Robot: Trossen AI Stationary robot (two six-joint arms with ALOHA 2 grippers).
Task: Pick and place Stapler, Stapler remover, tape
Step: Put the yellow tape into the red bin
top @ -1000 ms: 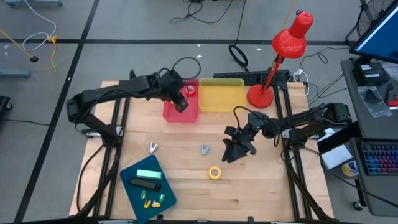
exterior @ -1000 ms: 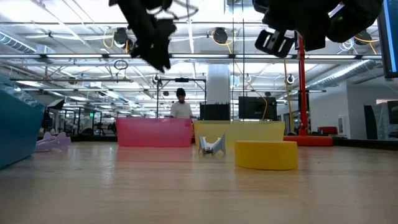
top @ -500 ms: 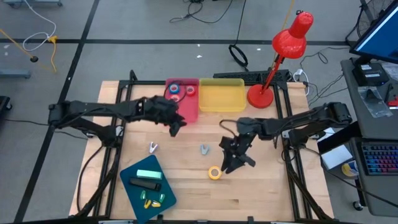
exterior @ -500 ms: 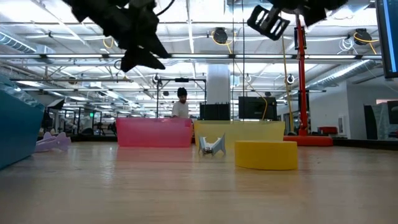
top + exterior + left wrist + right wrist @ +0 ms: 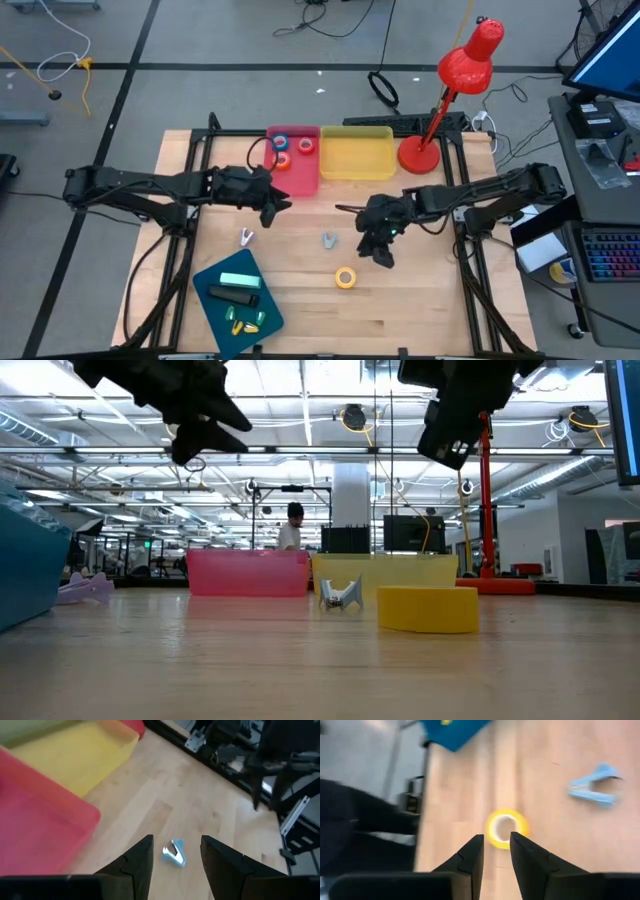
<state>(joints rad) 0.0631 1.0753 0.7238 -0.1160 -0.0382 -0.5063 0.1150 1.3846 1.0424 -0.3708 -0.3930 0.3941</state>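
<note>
Right tool [image 5: 379, 252] hangs above the worktop [image 5: 420, 310], clear of it in the low view, fingers [image 5: 470, 855] a narrow gap apart with nothing between them. Yellow tape roll [image 5: 346, 277] lies flat on the wood just ahead of and below that tool, not touched; in the right wrist view it sits right past the fingertips. Blue-grey staple remover [image 5: 329, 240] lies a bit further off to the tool's side, on bare wood. Teal tray [image 5: 215, 300] is beyond that, at the near-left corner, carrying a green block [image 5: 239, 281], a black stapler [image 5: 232, 296] and small yellow-green bits.

Left tool [image 5: 272, 202] is off the surface too, released, fingers [image 5: 140, 860] apart and empty. Staple remover lies ahead of it, seen between the fingers in the left wrist view. Pink bin [image 5: 305, 178] is just beside this tool, holding the orange [image 5: 282, 162], blue [image 5: 281, 143] and red [image 5: 304, 145] tape rolls. Yellow bin [image 5: 356, 170] touches the pink one on its far side. A pale purple remover [image 5: 246, 237] lies near the left tool, on the tray side. Red desk lamp [image 5: 455, 85] stands well apart at the back.
</note>
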